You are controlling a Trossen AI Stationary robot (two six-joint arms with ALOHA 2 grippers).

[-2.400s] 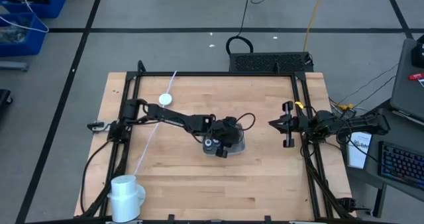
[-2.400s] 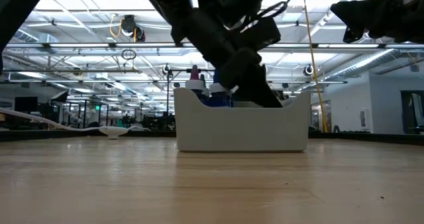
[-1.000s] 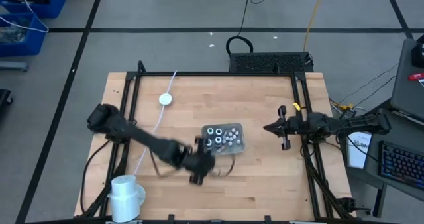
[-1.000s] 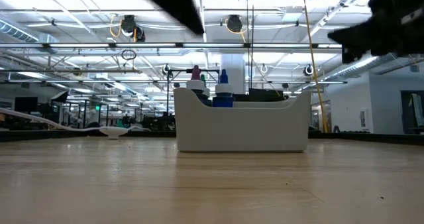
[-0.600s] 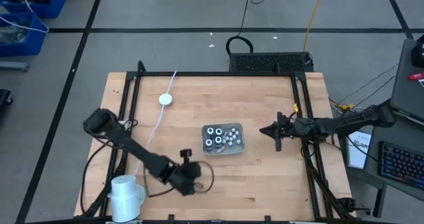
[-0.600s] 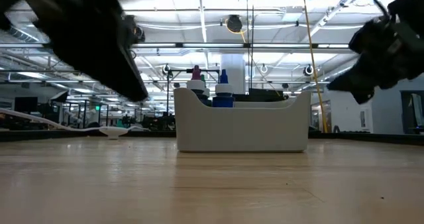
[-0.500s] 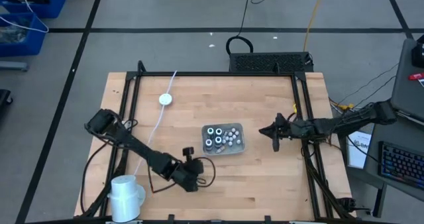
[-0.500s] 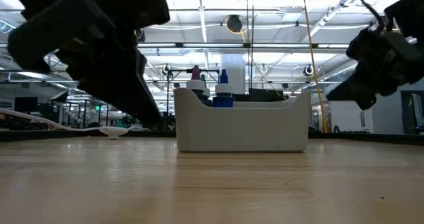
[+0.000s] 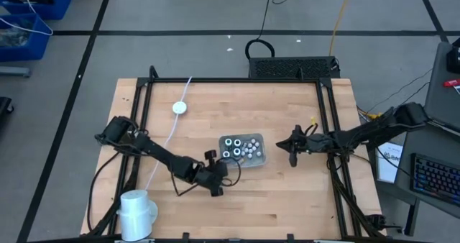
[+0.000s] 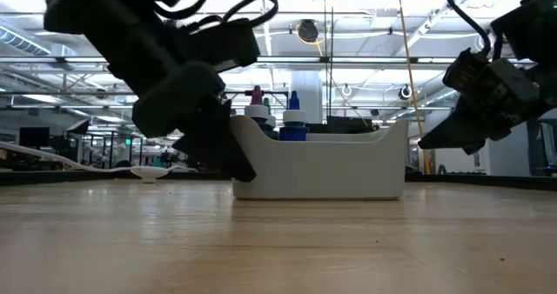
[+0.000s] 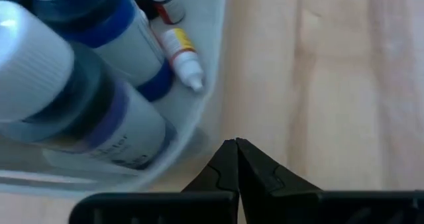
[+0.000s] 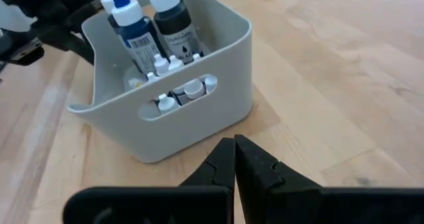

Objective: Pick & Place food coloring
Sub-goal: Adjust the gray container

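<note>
The food coloring (image 9: 242,148) is several small bottles with dark bodies and pale tops, standing and lying in a grey tray (image 9: 260,157) at mid-table. The right wrist view shows blue bottles (image 12: 136,26) above small white-capped ones (image 12: 189,89). My left gripper (image 9: 224,174) is shut and low over the table, just off the tray's near-left corner (image 11: 199,128); a strip of bare wood shows between them. My right gripper (image 9: 291,155) is shut and hangs above the table to the tray's right (image 12: 234,144), pointing at the tray (image 12: 218,98).
A white disc (image 9: 179,108) with a white cord lies at the far left. A white cylinder (image 9: 136,207) stands at the near left corner. Black rails (image 9: 230,81) frame the table. Bare wood (image 9: 280,200) lies on the tray's near side.
My left gripper has sunk a little, swinging out toward the near left and back to the tray's near-left corner while rolling. My right gripper has dropped, rolled and moved left toward the tray. Tray and bottles have stayed put.
</note>
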